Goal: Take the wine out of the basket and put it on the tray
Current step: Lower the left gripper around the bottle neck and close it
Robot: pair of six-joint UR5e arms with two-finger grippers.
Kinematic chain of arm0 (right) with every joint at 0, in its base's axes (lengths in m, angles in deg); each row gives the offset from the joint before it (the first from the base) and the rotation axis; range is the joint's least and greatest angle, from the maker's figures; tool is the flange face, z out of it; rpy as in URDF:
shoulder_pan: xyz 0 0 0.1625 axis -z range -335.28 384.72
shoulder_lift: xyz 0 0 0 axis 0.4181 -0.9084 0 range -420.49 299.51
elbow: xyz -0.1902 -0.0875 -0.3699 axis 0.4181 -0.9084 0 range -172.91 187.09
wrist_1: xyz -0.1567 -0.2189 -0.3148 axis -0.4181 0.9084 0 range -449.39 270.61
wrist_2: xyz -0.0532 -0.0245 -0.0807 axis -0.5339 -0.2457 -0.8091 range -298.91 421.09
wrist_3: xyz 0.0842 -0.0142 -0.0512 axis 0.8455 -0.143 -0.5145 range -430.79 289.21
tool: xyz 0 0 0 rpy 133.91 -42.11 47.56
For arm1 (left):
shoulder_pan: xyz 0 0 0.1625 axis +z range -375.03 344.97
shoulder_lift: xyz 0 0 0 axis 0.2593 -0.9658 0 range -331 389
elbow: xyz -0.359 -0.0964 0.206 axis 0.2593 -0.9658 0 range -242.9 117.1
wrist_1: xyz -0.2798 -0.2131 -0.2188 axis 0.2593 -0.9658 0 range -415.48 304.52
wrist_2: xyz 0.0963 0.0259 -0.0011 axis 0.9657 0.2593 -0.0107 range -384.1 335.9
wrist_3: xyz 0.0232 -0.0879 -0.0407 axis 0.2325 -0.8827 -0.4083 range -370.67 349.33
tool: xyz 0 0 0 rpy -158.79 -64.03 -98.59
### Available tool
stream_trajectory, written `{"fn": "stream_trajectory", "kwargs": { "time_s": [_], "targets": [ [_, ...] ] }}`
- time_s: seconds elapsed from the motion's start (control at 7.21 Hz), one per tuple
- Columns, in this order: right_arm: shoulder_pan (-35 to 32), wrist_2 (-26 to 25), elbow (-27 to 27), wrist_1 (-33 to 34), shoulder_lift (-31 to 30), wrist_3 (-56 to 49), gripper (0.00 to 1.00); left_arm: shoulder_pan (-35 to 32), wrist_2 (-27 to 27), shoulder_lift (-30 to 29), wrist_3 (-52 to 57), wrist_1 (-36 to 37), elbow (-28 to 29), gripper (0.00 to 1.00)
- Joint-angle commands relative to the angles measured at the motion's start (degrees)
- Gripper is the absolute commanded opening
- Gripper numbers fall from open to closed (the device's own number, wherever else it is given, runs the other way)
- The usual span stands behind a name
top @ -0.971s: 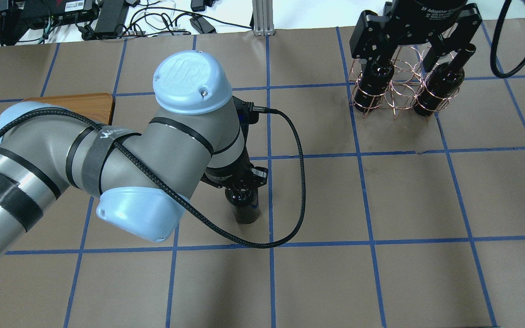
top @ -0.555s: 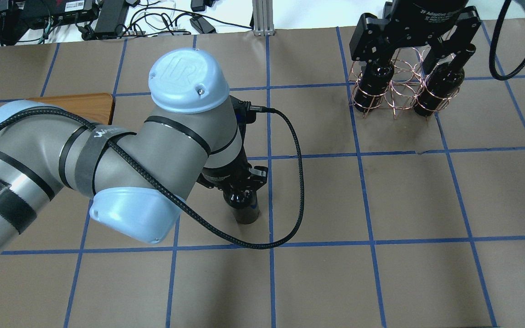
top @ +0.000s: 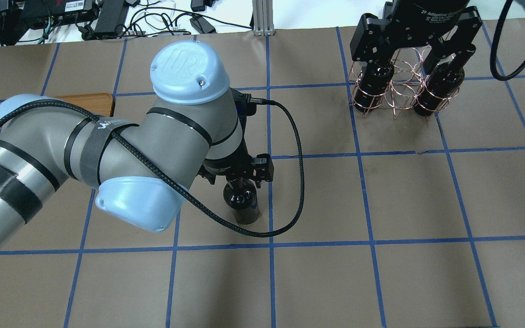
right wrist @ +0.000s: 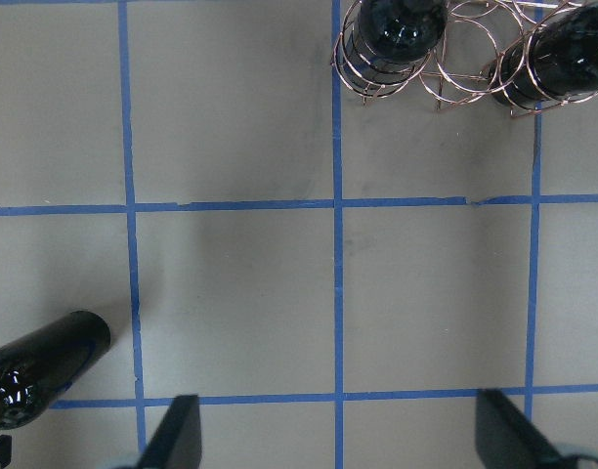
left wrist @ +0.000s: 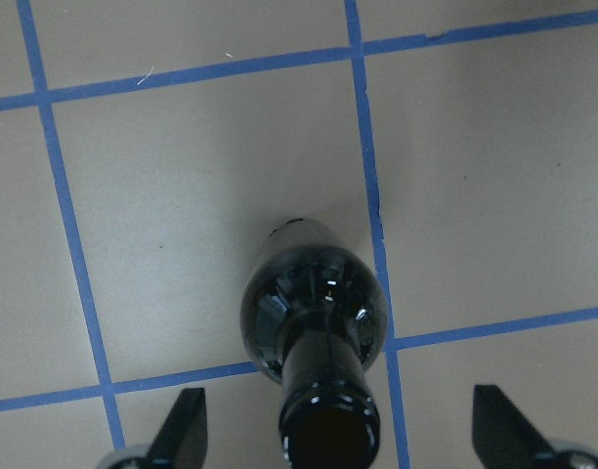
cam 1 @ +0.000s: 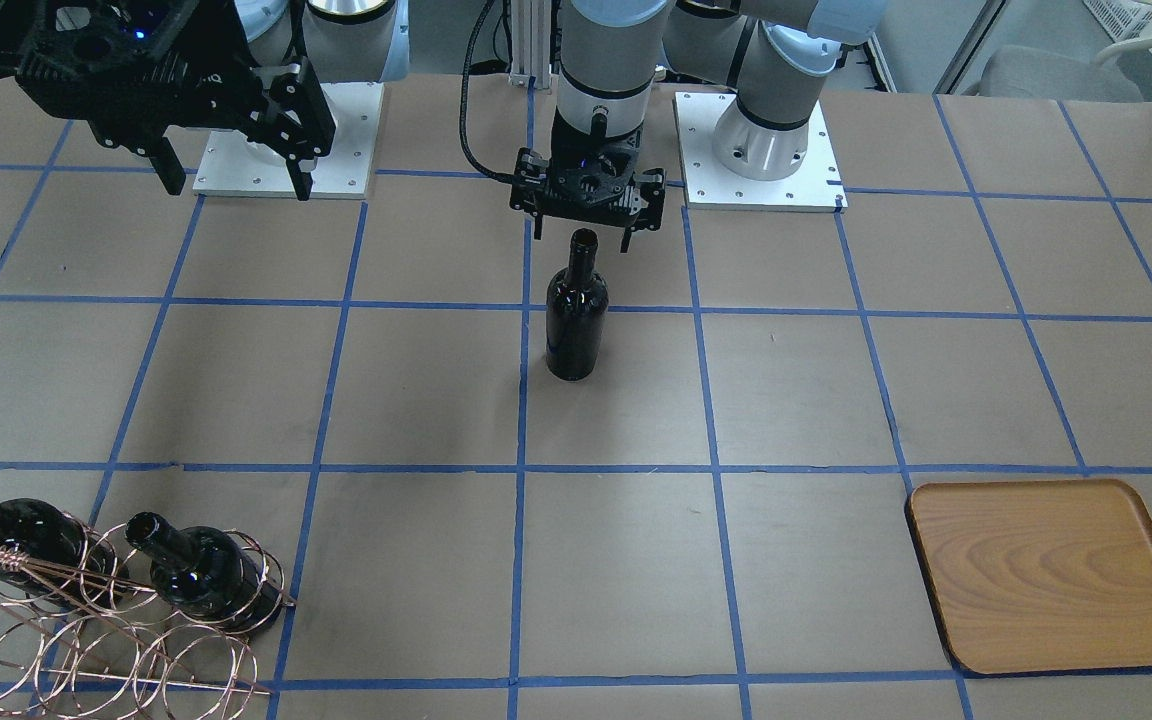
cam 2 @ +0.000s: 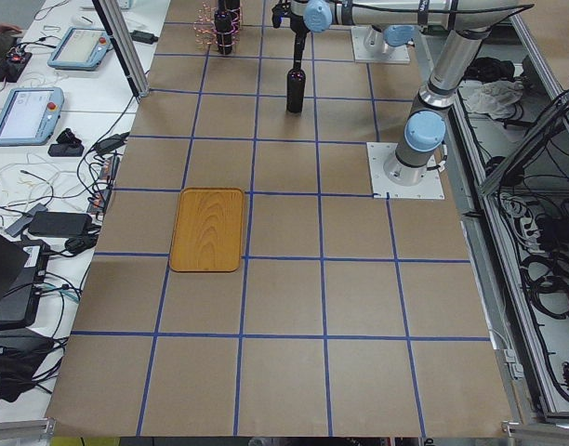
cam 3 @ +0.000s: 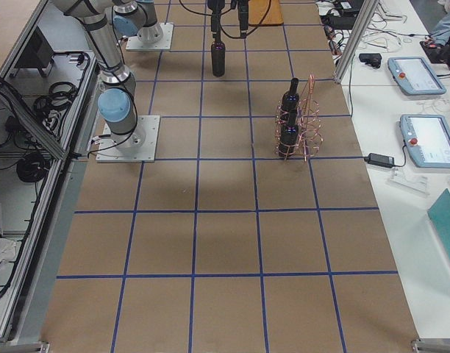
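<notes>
the left arm (top: 39,150), built of smooth grey metal tubes, has pale blue rounded joint caps (top: 185,68), the top one embossed with a ur logo and set with small screws. black fabric straps (top: 90,157) bind a black braided cable (top: 298,182) to it. both arms stand on white square base plates (cam 1: 756,150) dotted with screws, and the matte black right gripper (top: 416,54) carries small white lettering.

The table (cam 1: 416,400) is covered in brown paper, divided into squares by blue tape lines (cam 1: 521,467). An aluminium post (top: 260,17) stands at its far edge in the overhead view, next to a tangle of cables (top: 153,27) and a black power adapter (top: 202,23). A side bench (cam 3: 379,125) carries one teach pendant (cam 3: 416,76) and a second pendant (cam 3: 431,140). A grey office chair (cam 1: 1056,65) stands beyond the table.
</notes>
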Motion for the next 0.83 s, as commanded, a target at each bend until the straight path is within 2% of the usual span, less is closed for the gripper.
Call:
{"fn": "stream_trajectory", "kwargs": {
  "time_s": [0.0, 0.14, 0.28, 0.42, 0.69],
  "targets": [
    [0.0, 0.0, 0.0, 0.0, -0.1, 0.0, 1.0, 0.1, 0.2, -1.1, 0.0, 0.2, 0.4, 0.78],
    [0.0, 0.0, 0.0, 0.0, -0.1, 0.0, 1.0, 0.0, 0.4, -1.1, 0.1, -0.1, 0.3, 0.59],
    [0.0, 0.0, 0.0, 0.0, -0.1, 0.0, 1.0, 0.0, 0.4, -1.0, 0.0, -0.6, -0.3, 0.36],
    [0.0, 0.0, 0.0, 0.0, -0.1, 0.0, 1.0, 0.0, 0.4, -0.8, 0.0, -1.7, -0.3, 0.0],
    [0.0, -0.1, 0.0, 0.0, -0.1, 0.0, 1.0, 0.2, 0.3, -0.8, 0.2, -2.6, 0.7, 0.0]
  ]
}}
